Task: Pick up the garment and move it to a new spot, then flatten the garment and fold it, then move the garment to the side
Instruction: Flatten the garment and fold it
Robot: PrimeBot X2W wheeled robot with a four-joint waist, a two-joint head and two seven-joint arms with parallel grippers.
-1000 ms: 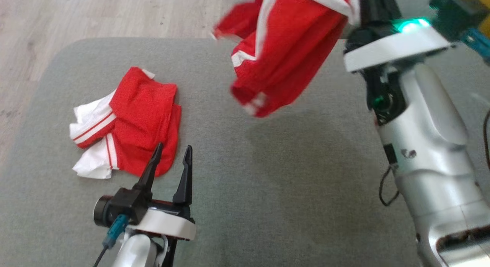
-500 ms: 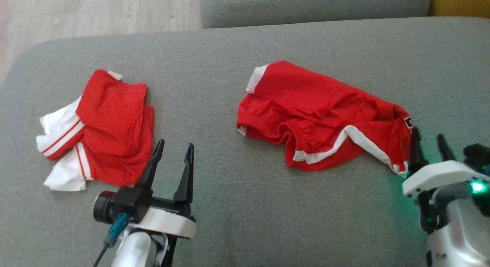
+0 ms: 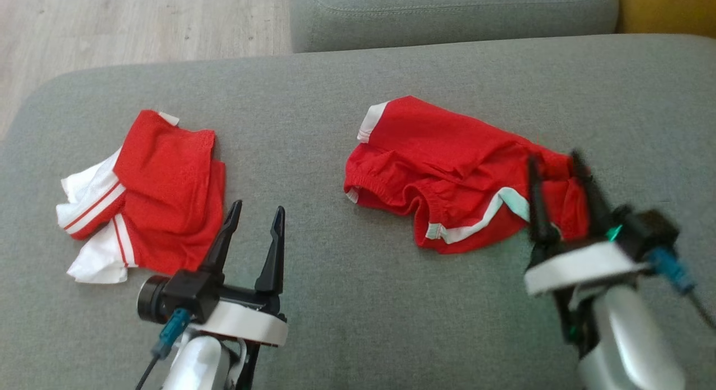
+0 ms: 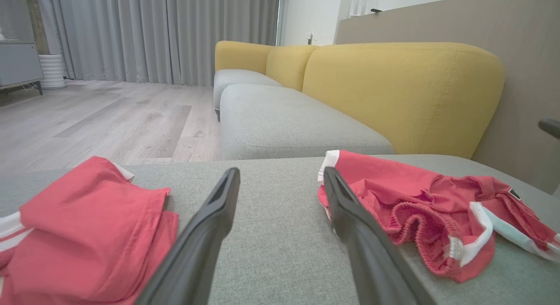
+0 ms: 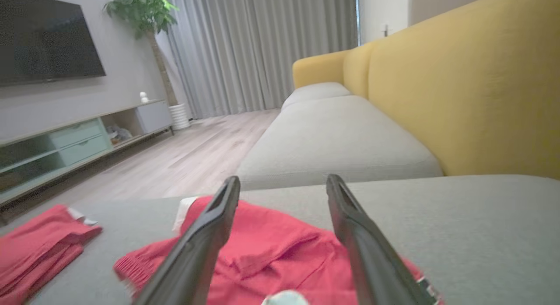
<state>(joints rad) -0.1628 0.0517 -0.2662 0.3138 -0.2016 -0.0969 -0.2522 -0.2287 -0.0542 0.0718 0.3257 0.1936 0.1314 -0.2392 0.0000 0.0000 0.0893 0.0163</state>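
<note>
The garment (image 3: 447,172), red shorts with white side stripes, lies crumpled on the grey sofa cushion (image 3: 347,300), right of centre. It also appears in the left wrist view as the garment (image 4: 415,200) and in the right wrist view as the garment (image 5: 271,248). My right gripper (image 3: 554,160) hovers open over its right end, with nothing between the fingers; from its own wrist, the right gripper (image 5: 284,180) looks across the red cloth. My left gripper (image 3: 258,206) stands open at the lower left, apart from the shorts, and shows again as the left gripper (image 4: 282,173).
A second red-and-white garment (image 3: 151,188), folded, lies at the cushion's left beside my left gripper. Another grey seat (image 3: 447,15) adjoins the far edge, with a yellow backrest (image 4: 402,90) along the right. Wooden floor (image 3: 112,26) lies beyond the left edge.
A second ago my right gripper held the shorts in the air. It let go, the shorts dropped onto the cushion, and the open gripper moved in over their right end. The camera also shifted.
</note>
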